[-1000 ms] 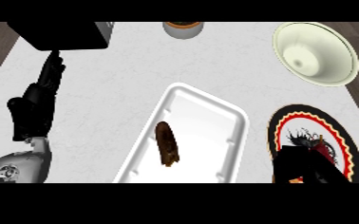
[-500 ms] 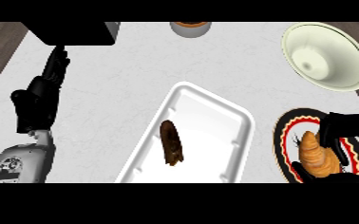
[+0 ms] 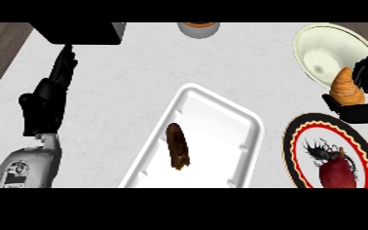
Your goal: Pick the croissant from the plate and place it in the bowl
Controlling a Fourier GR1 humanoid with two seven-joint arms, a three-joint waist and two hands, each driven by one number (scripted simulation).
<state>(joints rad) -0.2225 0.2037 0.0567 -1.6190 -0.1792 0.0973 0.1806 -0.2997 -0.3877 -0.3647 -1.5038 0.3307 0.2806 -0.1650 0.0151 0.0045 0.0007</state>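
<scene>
Centrally, a white rectangular tray (image 3: 215, 126) lies on the pale counter (image 3: 144, 68), tilted in the view, with a dark brown elongated item (image 3: 176, 146) resting on its floor, left of middle. At the far edge, a black box-like object (image 3: 79, 31) sits at the upper left and a small round brown-topped container (image 3: 198, 28) sits further right, cut by the view's edge. Nothing stands between the plate and the bowl except the right hand itself. The cream bowl (image 3: 320, 53) is at the upper right. The plate (image 3: 305, 146), dark with a red and cream patterned rim, is at the lower right; a reddish rounded item (image 3: 338, 173) lies on it. The croissant (image 3: 346, 85) is off the plate: golden-orange, tapered, pointed end up, it is seen over the bowl's near rim, its lower end in the right hand (image 3: 352, 108), whose black fingers are curled round it. The left hand (image 3: 46, 105) rests at the left side of the counter, fingers straight and pointing away, holding nothing.
</scene>
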